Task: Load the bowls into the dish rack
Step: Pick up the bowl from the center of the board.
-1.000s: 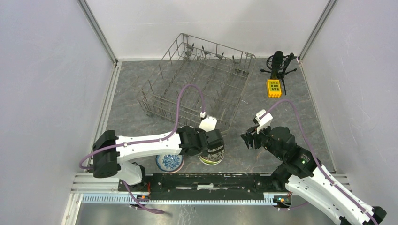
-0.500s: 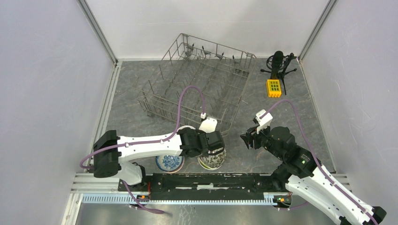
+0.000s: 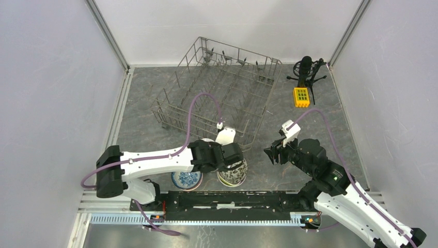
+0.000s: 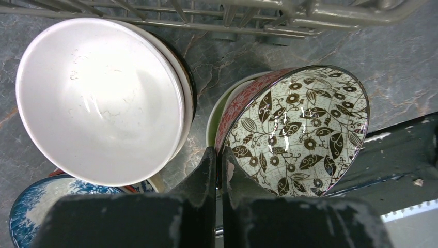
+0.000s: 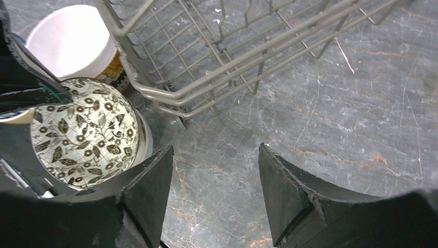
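The left pincer is pressed shut on the near rim of a round ceramic bowl, brown-leaf patterned inside and red outside. This bowl sits tilted in a lime green bowl, just beside a plain white bowl, on the table just outside the grey wire dish rack. The right pincer hangs spread above the grey marbled table.

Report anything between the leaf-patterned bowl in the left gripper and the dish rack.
Only the raised near wall of the grey wire dish rack, beyond the leaf-patterned ceramic bowl held at its rim by the left gripper. The plain white bowl sits aside.
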